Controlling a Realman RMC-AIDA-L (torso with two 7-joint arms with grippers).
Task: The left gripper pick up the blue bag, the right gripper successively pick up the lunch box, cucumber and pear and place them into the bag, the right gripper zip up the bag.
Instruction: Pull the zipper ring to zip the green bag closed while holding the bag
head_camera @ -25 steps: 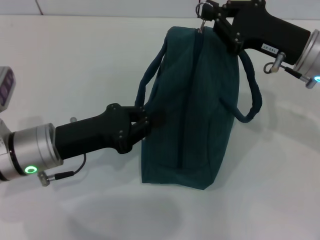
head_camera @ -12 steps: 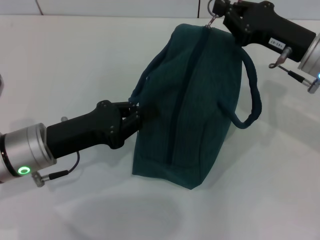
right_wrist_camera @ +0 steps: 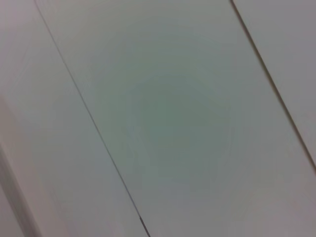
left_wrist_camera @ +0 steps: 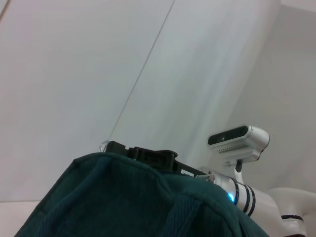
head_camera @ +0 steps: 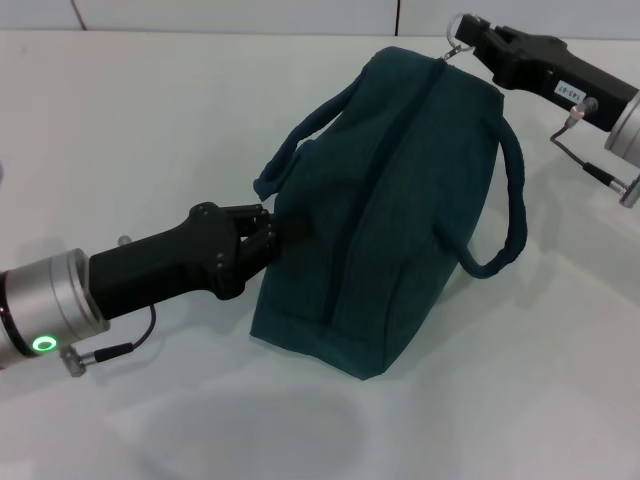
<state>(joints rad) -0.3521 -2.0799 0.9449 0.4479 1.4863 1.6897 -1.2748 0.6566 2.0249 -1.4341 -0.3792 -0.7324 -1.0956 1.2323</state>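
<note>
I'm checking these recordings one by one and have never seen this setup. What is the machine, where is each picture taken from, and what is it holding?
This is a robot with two silver arms, each ending in a black two-finger hand. The head picture looks down from the robot's head onto a white table. A large dark teal-blue fabric bag with loop handles stands there. The left hand is shut on the bag's side near a handle. The right hand is at the bag's far top end, shut on the zipper's metal ring pull. The left wrist picture looks up past the bag toward the right wrist camera. The right wrist picture shows only plain pale panels. No other objects are visible.
</note>
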